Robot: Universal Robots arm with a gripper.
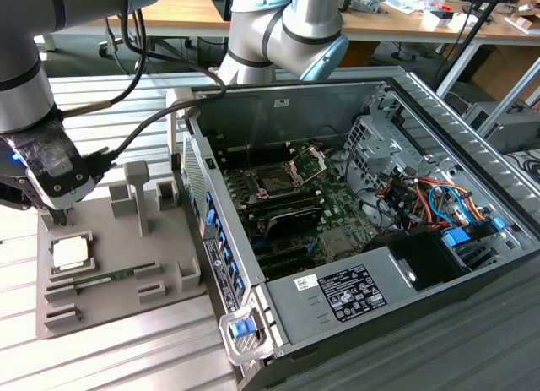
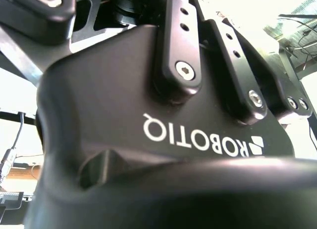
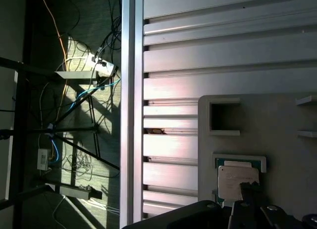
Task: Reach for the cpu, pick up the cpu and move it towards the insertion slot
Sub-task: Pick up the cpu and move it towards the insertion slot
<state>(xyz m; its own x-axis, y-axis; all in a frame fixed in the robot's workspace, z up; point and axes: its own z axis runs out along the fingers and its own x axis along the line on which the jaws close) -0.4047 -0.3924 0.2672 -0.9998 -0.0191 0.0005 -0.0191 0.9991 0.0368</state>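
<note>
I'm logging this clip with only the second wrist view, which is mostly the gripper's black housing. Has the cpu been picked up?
Observer: No. In the exterior view the cpu lies flat in a recess of the grey tray, and the gripper hangs close over it.
Operator: Where is the insertion slot from there?
Observer: It is to the exterior view's right of the tray. The insertion slot sits inside the open computer case, and its metal bracket appears swung open.
Operator: Is anything else in the tray?
Observer: A green memory stick lies next to the cpu.
</note>
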